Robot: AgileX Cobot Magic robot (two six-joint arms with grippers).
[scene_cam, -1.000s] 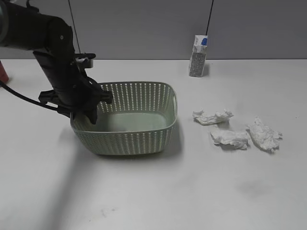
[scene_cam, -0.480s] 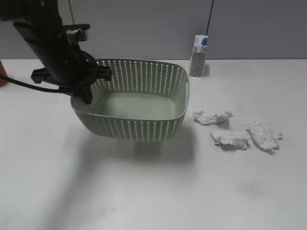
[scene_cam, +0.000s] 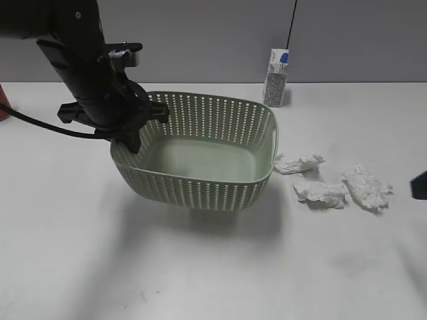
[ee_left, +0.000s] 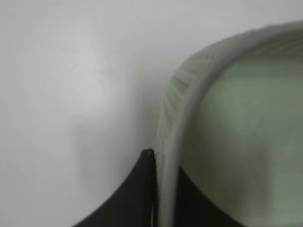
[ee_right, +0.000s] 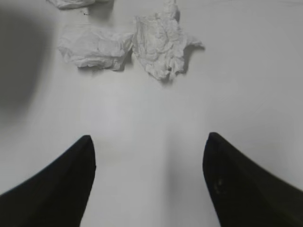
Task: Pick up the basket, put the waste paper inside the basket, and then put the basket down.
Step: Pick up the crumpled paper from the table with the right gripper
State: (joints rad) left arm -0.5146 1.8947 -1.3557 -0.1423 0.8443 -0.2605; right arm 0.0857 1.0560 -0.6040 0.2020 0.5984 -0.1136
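The pale green basket (scene_cam: 200, 167) hangs tilted above the table, held at its left rim by my left gripper (scene_cam: 130, 130), which is shut on that rim (ee_left: 165, 156). Three crumpled white paper wads lie on the table to its right: one (scene_cam: 297, 163) next to the basket, one (scene_cam: 320, 192) in front of it, one (scene_cam: 365, 188) farthest right. The right wrist view shows two wads (ee_right: 94, 47) (ee_right: 161, 45) ahead of my open, empty right gripper (ee_right: 149, 142), and the edge of the third (ee_right: 71, 4). Only a dark tip of the right arm (scene_cam: 419, 185) shows in the exterior view.
A white-grey carton with a blue cap (scene_cam: 275, 77) stands upright at the back by the wall. A red object (scene_cam: 3, 110) sits at the far left edge. The basket casts a shadow on the white table (scene_cam: 200, 267) below it.
My left gripper has lifted the basket off the table and carried it to the right, closer to the wads. A tip of the right arm has come in at the right edge.
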